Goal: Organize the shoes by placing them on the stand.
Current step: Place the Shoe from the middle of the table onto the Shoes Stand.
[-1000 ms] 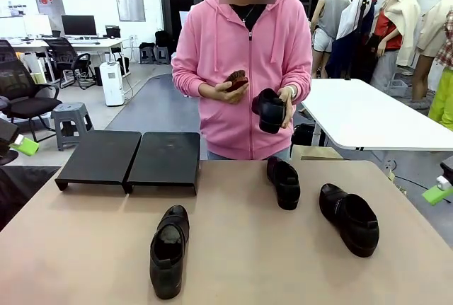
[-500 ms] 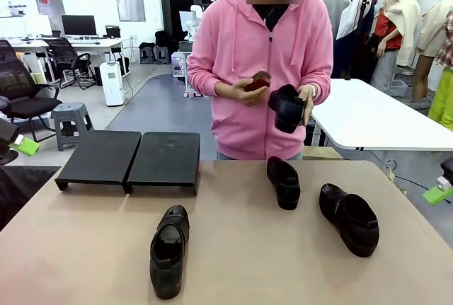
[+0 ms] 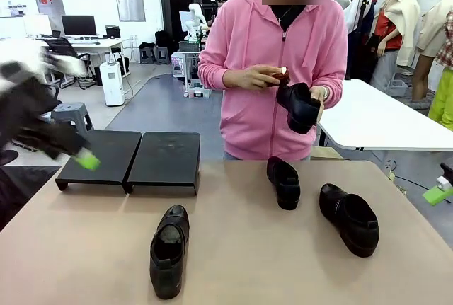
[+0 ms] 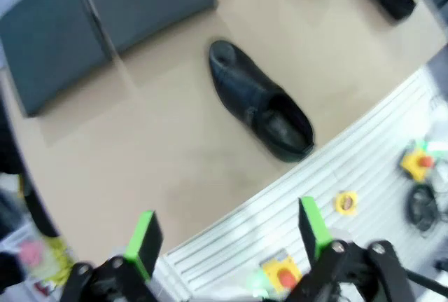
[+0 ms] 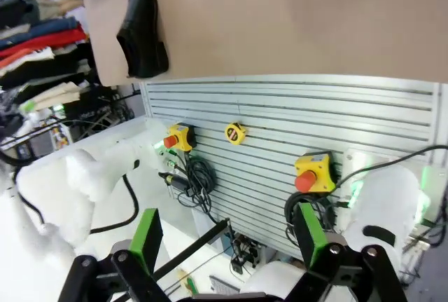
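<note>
Left gripper [image 4: 227,230], jaws apart and empty, hangs seemingly over the tan table's [image 3: 248,262] near-left corner. The nearest glossy black leather loafer [image 4: 260,99] lies by the near edge. Pinch it across its sides at mid-length, then carry it to the matte-black sloped stand [image 3: 131,158] at the far-left corner.

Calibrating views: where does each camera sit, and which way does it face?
Front: robot's side of table, facing the person across it; left gripper near the stand, right gripper at right edge.
Left wrist: above table, looking down at near shoe; fingers open.
Right wrist: off table, facing slatted base; fingers open.
Wrist views share shoe and base.
</note>
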`<state>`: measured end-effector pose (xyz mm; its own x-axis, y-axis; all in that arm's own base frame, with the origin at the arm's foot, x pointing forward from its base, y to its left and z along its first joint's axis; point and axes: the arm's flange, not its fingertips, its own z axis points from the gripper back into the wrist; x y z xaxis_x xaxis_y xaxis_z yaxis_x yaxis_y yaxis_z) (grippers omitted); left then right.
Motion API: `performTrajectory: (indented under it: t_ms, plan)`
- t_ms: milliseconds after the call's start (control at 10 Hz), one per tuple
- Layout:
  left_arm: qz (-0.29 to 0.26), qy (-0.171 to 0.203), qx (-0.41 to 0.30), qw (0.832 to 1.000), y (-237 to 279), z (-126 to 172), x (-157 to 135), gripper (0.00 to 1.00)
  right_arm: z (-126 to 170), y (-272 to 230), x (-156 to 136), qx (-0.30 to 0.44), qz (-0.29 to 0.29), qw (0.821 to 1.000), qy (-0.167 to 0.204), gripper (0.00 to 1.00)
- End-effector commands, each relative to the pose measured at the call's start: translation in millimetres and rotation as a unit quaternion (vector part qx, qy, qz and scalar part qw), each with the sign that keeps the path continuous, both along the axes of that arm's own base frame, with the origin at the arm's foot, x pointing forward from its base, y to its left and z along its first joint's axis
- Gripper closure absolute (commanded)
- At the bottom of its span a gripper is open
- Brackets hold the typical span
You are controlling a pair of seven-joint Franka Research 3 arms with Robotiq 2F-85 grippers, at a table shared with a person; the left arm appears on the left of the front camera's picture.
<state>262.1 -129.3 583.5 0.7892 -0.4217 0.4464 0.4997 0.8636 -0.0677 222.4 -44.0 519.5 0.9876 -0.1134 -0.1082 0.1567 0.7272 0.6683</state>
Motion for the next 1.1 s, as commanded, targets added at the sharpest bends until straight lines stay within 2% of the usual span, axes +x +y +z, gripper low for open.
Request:
performTrajectory:
  t_ms: [0,100,200,300,400,500,600,700,900,1000]
  plan:
    - [-0.035,0.059,0.074,0.995,-103,-24,24,0.00,3,-1,-2,0.005,0.004,1.000,-0.002,0.00]
    - [-0.011,0.078,0.080,0.994,-120,-35,25,0.00,3,-1,-2,0.005,0.004,1.000,-0.002,0.00]
    - [0.109,0.085,0.030,0.990,-147,-51,27,0.00,3,-1,-2,0.005,0.004,1.000,-0.002,0.00]
    - [0.218,0.106,0.009,0.970,-156,-65,34,0.00,3,-1,-2,0.005,0.004,1.000,-0.002,0.00]
    - [0.267,0.134,-0.004,0.954,-156,-72,35,0.00,3,-1,-2,0.005,0.004,1.000,-0.002,0.00]
    - [0.311,0.132,-0.008,0.941,-160,-77,36,0.00,3,-1,-2,0.005,0.004,1.000,-0.002,0.00]
    - [0.229,0.170,-0.022,0.958,-157,-67,34,0.00,3,-1,-2,0.005,0.004,1.000,-0.002,0.00]
    - [0.244,0.140,0.009,0.960,-151,-82,42,0.00,3,-1,-2,0.005,0.004,1.000,-0.002,0.00]
    - [0.244,0.140,0.009,0.960,-151,-82,42,0.00,3,-1,-2,0.005,0.004,1.000,-0.002,0.00]
    - [0.258,0.151,0.000,0.954,-152,-80,42,0.00,3,-1,-2,0.005,0.004,1.000,-0.002,0.00]
